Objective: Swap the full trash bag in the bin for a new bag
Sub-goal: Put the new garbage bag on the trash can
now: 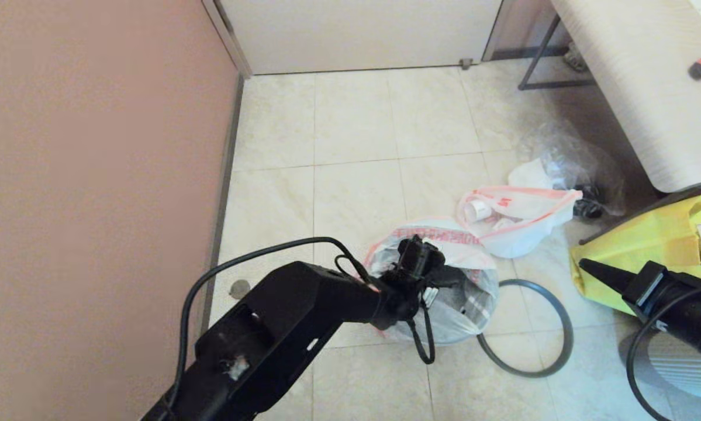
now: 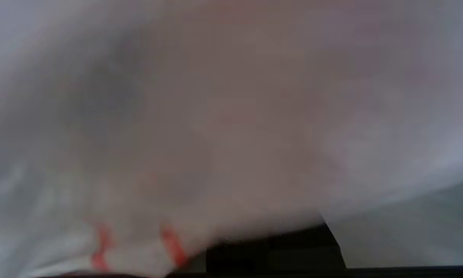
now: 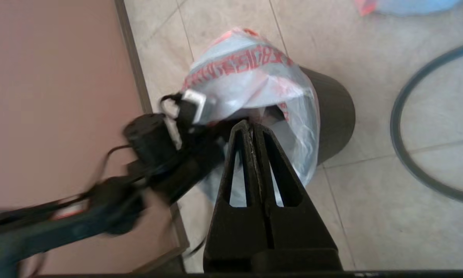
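New bag (image 1: 461, 245) draped in bin (image 3: 331, 112), thin, limp, slippery; best pinched at rim edge. Left gripper (image 1: 411, 257) inside bag mouth, jaws clenched, empty as far as visible. Right gripper (image 3: 250, 127) alongside, jaws clenched. Full trash bag (image 1: 520, 216) on floor; hoop rim (image 1: 552, 304) beside bin.

Big black left arm (image 1: 280, 327) with blocky shell, thin black cable (image 1: 210, 280) looping over it, small silver clip near its wrist, right gripper (image 3: 250, 135) — two long black pointy fingers (image 3: 272, 170) with cut-out holes — black right arm (image 1: 689, 316) with curling cable
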Controlling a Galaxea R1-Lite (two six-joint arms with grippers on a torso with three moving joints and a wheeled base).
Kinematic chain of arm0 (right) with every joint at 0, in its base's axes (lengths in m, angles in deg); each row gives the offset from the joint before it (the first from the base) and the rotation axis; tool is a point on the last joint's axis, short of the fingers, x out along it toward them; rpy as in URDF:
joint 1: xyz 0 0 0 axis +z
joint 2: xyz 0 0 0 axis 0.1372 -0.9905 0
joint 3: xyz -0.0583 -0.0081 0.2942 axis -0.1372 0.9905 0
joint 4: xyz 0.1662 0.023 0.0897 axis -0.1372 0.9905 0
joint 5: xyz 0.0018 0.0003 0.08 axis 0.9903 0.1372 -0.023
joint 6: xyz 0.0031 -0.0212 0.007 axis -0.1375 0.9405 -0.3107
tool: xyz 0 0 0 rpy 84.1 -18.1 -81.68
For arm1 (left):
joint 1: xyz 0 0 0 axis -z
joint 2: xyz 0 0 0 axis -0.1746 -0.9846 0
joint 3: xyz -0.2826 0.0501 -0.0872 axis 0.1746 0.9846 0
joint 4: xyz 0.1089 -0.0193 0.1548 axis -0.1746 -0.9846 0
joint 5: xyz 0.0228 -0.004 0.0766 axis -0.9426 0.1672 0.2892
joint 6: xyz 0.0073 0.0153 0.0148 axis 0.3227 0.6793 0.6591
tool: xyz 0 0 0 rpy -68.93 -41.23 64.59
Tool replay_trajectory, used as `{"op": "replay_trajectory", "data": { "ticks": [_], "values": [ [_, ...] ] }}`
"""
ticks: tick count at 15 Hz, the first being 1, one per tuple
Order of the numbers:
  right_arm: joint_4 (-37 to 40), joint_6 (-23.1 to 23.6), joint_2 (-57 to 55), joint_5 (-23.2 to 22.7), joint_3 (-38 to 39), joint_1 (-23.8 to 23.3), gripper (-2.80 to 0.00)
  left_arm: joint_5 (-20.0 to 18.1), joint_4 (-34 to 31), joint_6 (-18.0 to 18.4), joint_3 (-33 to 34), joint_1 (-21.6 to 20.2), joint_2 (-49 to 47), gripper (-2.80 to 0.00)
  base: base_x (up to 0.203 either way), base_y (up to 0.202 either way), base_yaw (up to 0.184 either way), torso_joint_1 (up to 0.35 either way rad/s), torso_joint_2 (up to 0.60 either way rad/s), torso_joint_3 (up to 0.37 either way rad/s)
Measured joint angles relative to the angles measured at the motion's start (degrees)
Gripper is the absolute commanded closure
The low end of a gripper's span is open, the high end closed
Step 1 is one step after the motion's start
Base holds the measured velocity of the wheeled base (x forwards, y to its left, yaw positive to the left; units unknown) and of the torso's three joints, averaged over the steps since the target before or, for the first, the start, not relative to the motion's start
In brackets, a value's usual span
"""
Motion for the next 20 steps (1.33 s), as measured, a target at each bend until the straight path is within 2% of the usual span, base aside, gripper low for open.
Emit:
{"op": "replay_trajectory", "data": {
  "ticks": [1, 2, 10, 14, 20],
  "values": [
    [0.0, 0.0, 0.0, -0.1, 0.3, 0.1, 0.00, 0.5, 4.8, 3.7, -0.1, -0.8, -1.9, 0.00, 0.000, 0.000, 0.000, 0.000, 0.00, 0.000],
    [-0.1, -0.1, 0.0, -0.1, 0.4, 0.2, 0.00, 0.6, 7.9, 5.5, -0.3, -1.2, -3.1, 0.00, 0.000, 0.000, 0.000, 0.000, 0.00, 0.000],
    [-0.1, 0.0, -1.0, -0.1, 0.5, 0.4, 0.00, 0.6, 10.5, 7.3, -0.5, -2.0, -5.9, 0.00, 0.000, 0.000, 0.000, 0.000, 0.00, 0.000],
    [-0.2, 0.2, -1.4, 0.0, 0.6, 0.4, 0.00, 0.8, 15.4, 12.3, -0.4, -3.1, -8.3, 0.00, 0.000, 0.000, 0.000, 0.000, 0.00, 0.000],
    [-1.7, 0.3, -3.0, 0.1, 0.8, 0.3, 0.00, 0.8, 16.1, 12.7, -0.4, -3.9, -9.6, 0.00, 0.000, 0.000, 0.000, 0.000, 0.00, 0.000]
  ]
}}
